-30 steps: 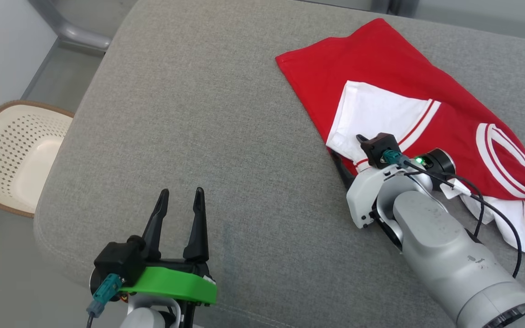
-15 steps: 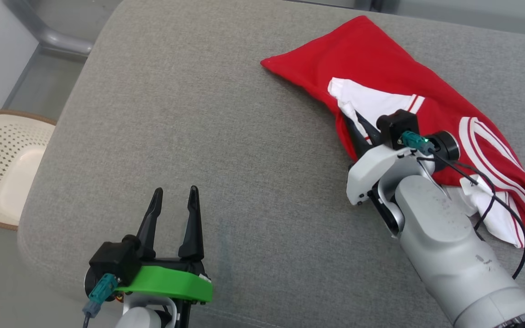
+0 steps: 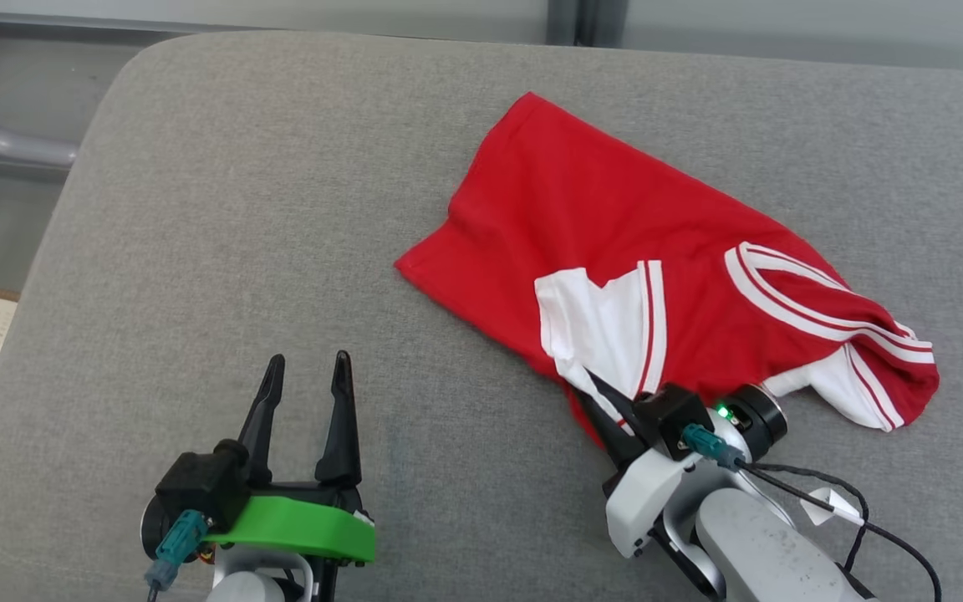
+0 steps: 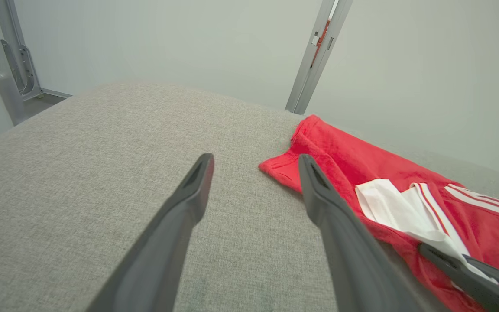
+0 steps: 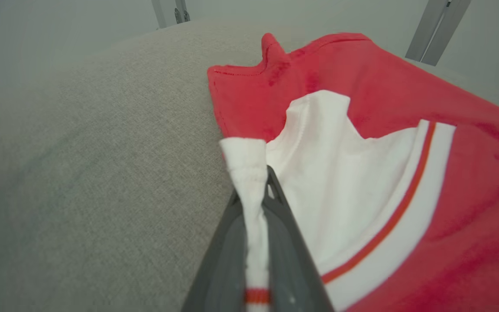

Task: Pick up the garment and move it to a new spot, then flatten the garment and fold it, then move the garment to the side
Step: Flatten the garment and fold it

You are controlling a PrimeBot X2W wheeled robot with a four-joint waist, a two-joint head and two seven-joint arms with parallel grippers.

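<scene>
Garment of red cloth with white striped sleeves (image 3: 582,234) lies rumpled right of centre on the grey fabric cushion (image 3: 239,209), clear of its edges. Right gripper (image 3: 592,382) pinches the near white sleeve's edge. Left gripper (image 3: 308,359), fingers spread wide, hovers over bare cushion near the front edge, well apart from the cloth.

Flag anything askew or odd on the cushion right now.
The red-and-white garment lies crumpled and skewed on the grey cushion, its near white sleeve bunched into a ridge where the right gripper is shut on its cuff. The left gripper stands open, apart from it. Nothing looks torn or spilled.
</scene>
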